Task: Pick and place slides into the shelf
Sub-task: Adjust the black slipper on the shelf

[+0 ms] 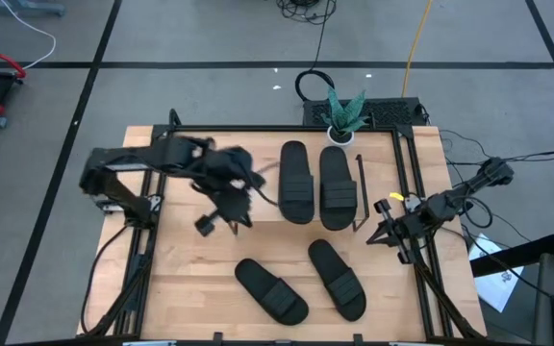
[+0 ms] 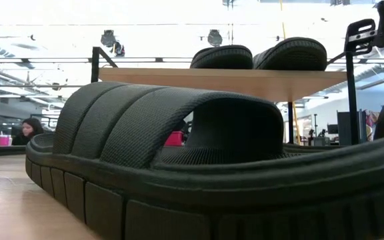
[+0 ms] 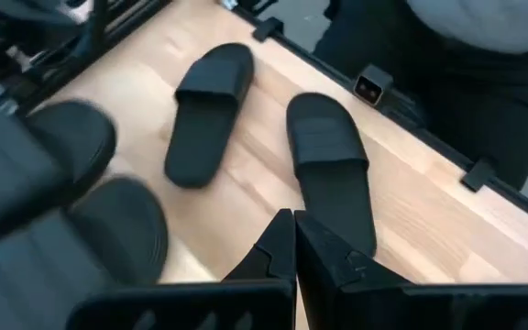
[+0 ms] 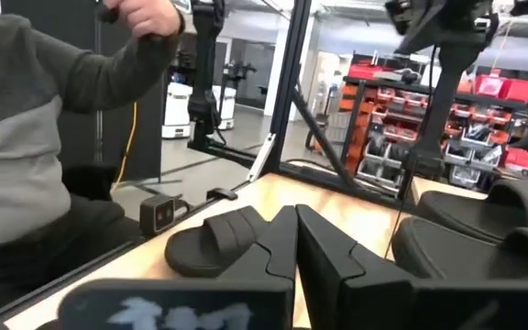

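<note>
- While both arms sit over the table (image 1: 190, 279), the four slides split into two pairs.
- Pair one: two slides (image 1: 296, 181) (image 1: 337, 186) side by side on the top board of the shelf (image 1: 359, 192), at the table's far middle. Their long axes are parallel, running from near edge to far edge, straps at the near half. In the low view their rounded ends (image 2: 222, 57) (image 2: 292, 53) show above the board (image 2: 259, 83).
- Pair two: two slides on the bare table near its front edge, one (image 1: 270, 289) left of the other (image 1: 337, 279). Both lie flat and diagonal, long axes running from far-left to near-right, straps toward the near-right ends, apart from each other.
- Left hand (image 1: 221, 219): above the table just left of the shelf, holding nothing; fingers (image 3: 273, 257) pressed together.
- Right hand (image 1: 383, 234): at the table's right rail, just right of the shelf, holding nothing; fingers (image 4: 278, 243) likewise closed together.
- Person (image 4: 26, 137): seated beyond the table's front edge, in a grey sleeve.
</note>
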`<state>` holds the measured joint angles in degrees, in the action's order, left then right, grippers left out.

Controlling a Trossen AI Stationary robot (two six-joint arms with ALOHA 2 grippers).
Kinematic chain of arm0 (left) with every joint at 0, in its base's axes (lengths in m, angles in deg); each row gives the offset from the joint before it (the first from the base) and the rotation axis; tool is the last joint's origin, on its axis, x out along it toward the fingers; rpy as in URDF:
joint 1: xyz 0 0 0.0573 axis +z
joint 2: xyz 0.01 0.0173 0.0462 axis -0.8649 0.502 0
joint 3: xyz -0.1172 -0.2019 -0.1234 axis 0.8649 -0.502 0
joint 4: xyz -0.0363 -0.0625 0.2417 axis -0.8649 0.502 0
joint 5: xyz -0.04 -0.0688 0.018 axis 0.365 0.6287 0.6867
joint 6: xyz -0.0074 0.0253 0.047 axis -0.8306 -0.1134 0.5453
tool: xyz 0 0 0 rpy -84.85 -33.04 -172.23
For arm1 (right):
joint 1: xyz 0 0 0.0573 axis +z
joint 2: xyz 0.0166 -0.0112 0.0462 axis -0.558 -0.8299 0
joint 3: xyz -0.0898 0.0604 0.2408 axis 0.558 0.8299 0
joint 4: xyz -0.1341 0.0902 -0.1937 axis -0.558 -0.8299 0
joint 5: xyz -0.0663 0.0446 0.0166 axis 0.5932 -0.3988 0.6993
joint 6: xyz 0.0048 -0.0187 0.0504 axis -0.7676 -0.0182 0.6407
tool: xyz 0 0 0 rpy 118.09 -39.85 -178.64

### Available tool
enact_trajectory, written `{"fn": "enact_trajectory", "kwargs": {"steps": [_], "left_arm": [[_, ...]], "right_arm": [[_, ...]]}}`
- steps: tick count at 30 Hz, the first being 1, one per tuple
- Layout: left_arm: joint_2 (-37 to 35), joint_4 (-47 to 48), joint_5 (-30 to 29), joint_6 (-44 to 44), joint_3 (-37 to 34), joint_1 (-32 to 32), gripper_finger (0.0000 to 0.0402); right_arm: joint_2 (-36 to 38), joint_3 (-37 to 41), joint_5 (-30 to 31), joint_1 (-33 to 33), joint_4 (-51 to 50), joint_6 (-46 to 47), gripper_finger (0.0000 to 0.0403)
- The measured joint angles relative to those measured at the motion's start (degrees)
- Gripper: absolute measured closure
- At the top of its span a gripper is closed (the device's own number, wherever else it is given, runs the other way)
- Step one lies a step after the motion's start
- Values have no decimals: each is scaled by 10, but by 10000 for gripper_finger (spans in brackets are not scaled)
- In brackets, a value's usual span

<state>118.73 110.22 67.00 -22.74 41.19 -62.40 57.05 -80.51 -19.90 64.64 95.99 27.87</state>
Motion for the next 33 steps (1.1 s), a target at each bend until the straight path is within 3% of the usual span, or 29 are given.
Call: {"fn": "enact_trajectory", "kwargs": {"steps": [4,7,11,15,18,23,31,33], "left_arm": [[-73,-18,36,6,-89,19,402],[-140,-138,62,-10,-208,33,402],[-221,-458,67,-61,-418,29,402],[-259,-813,-6,-140,-605,14,401],[-281,-951,-65,-191,-696,7,401],[-337,-1018,-138,-258,-797,27,401],[-405,-1007,-140,-328,-877,61,401],[-407,-1007,-138,-359,-885,65,401]], "right_arm": [[-15,0,11,0,35,3,403],[-25,0,11,0,48,0,403],[-38,0,11,0,58,-3,403],[-57,0,11,0,91,-5,403],[-74,0,16,0,136,3,403],[-124,-19,56,0,144,-5,403],[-254,-112,14,0,123,4,403],[-295,-129,33,-3,124,11,403]]}}
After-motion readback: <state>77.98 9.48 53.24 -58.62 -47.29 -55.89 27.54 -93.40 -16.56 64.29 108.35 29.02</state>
